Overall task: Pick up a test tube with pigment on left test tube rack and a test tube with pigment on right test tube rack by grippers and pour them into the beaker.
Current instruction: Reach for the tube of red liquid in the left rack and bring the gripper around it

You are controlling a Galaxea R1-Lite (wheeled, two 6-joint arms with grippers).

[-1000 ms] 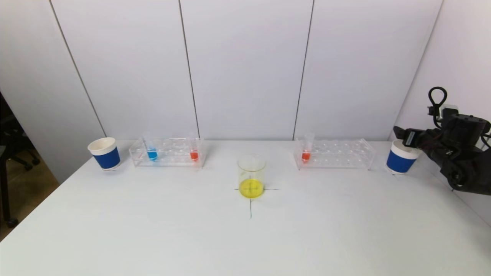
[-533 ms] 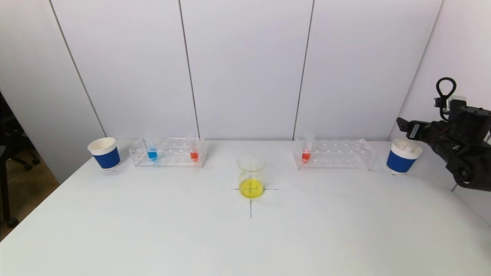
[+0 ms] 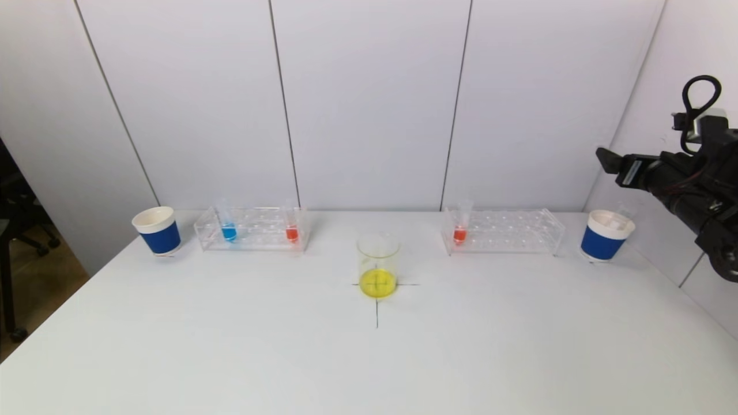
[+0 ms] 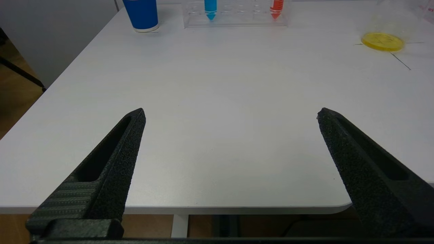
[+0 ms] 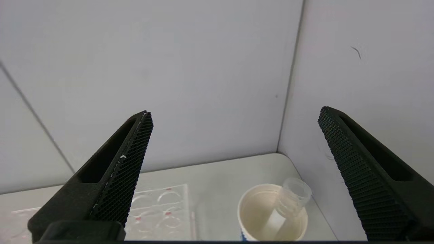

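Head view shows my smooth white worktop (image 3: 230, 346) with a clear glass beaker (image 3: 378, 265) standing on a black cross mark, a shallow layer of yellow liquid in its bottom. I take the beaker as my landmark. To its left and farther back lies the left rack (image 3: 252, 229), a clear plastic box with rows of round holes; it holds two slim, cone-tipped tubes, a blue-pigment tube (image 3: 228, 225) at the end far from the beaker and a red-pigment tube (image 3: 291, 226) at the end near it. To the beaker's right and farther back lies the right rack (image 3: 504, 231), of the same clear plastic, with one red tube (image 3: 460, 226) at its beaker-side end. That makes three filled tubes and two racks.

Two paper cups with blue sleeves and white rims stand outside the racks: the left cup (image 3: 157, 230) and the right cup (image 3: 605, 235). In the right wrist view an empty clear tube (image 5: 288, 203) leans inside the right cup.

My right pincer (image 5: 234, 117) hangs above the right cup, well right of the beaker, its black, honeycomb-textured fingers (image 5: 125, 169) spread wide and empty. My left pincer (image 4: 230, 113) hangs well above the worktop's near edge, left of the beaker, its grainy black fingers also wide apart and empty.
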